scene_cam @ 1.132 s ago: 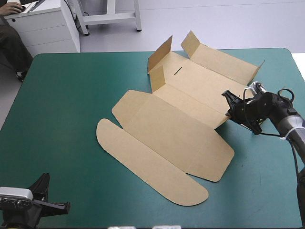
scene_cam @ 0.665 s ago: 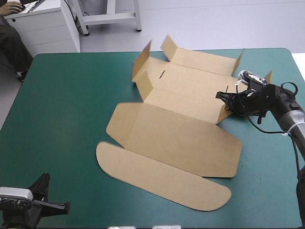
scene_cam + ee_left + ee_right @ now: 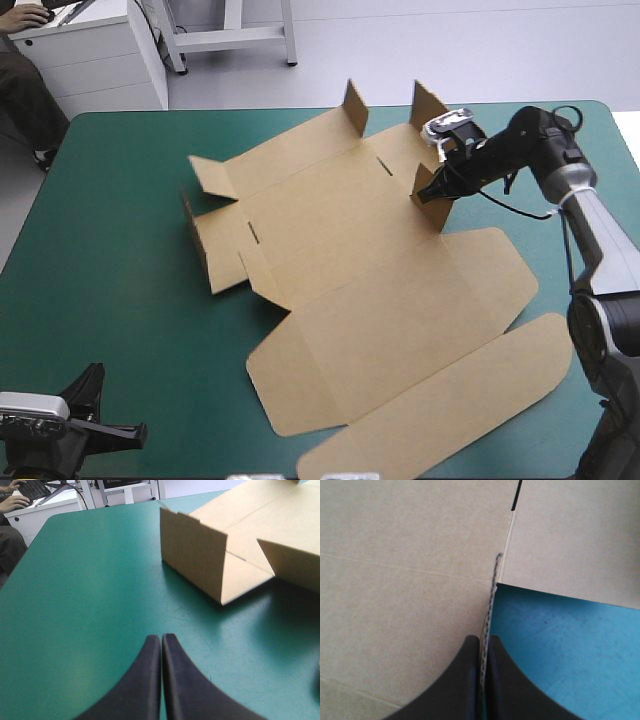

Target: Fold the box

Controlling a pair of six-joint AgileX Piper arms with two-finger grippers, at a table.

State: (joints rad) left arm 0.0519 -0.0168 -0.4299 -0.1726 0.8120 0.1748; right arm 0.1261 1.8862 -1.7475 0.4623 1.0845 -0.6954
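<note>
One brown box [image 3: 370, 290], unfolded sheet, sprawled from centre to lower right of tabletop [image 3: 110, 250]. Looks light and stiff, bends only at creases; thin flap edges best for pinching. Right gripper [image 3: 432, 190]: jaws clamped on upright flap [image 3: 437, 213], upper right. Left gripper [image 3: 161, 641]: jaws together, empty, lower left. Box's lowest tip cut off at frame bottom.

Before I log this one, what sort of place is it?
Probably a robotics lab workbench, not a home: a table with a teal-green cover, the brown box spread on it as a cut sheet, and the right arm with jaws shut on a raised flap.
</note>
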